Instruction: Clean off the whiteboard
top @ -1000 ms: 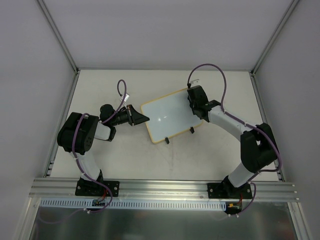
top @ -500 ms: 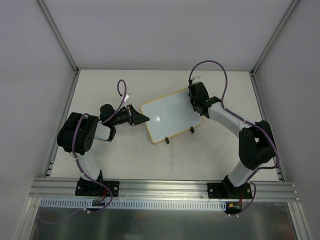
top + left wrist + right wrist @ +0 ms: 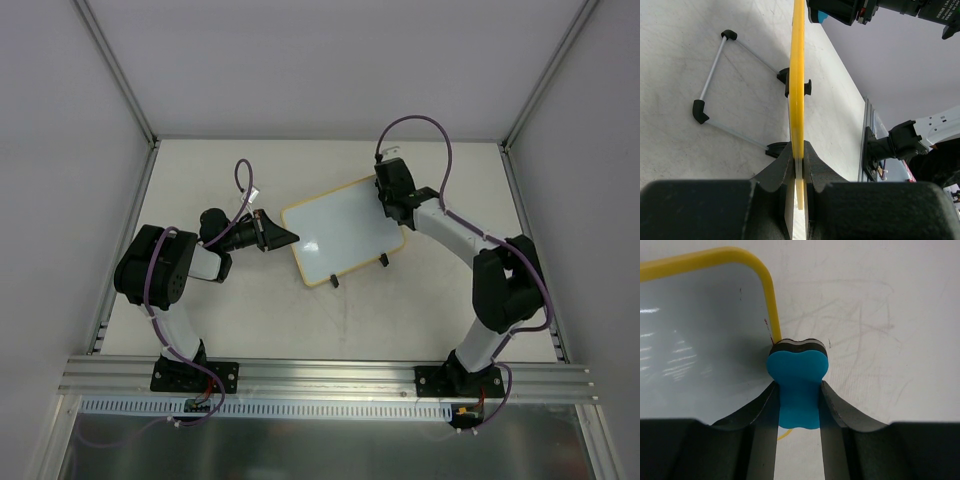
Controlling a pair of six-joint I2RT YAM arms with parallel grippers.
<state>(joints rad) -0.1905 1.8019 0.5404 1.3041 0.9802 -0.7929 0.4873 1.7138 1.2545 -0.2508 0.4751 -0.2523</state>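
From above, the whiteboard (image 3: 345, 232) lies slantwise in the middle of the pale surface (image 3: 250, 320), its glossy face up and two small black clips (image 3: 335, 281) along its near long edge. The left gripper (image 3: 288, 238) reaches in from the left and meets the board's left short edge. Over on the far right corner sits the right gripper (image 3: 392, 197), right on top of the frame there; from up here I cannot tell what it carries.

Now the left wrist view: the board is seen edge-on, a thin yellow frame (image 3: 797, 75) running straight away from the camera. The two dark fingers (image 3: 777, 172) are pressed onto that edge from both sides, clamped tight on the whiteboard. Beside the edge there is a thin wire stand (image 3: 713, 75) with black corner pieces. At the top, the other arm's dark head shows a sliver of blue.

Right wrist view now: a blue eraser (image 3: 797, 375) with a dark pad at its tip is squeezed between the fingers (image 3: 765, 405), firmly gripped. Its tip touches the yellow frame just below the rounded corner, white face (image 3: 700, 330) to the left, bare surface to the right.
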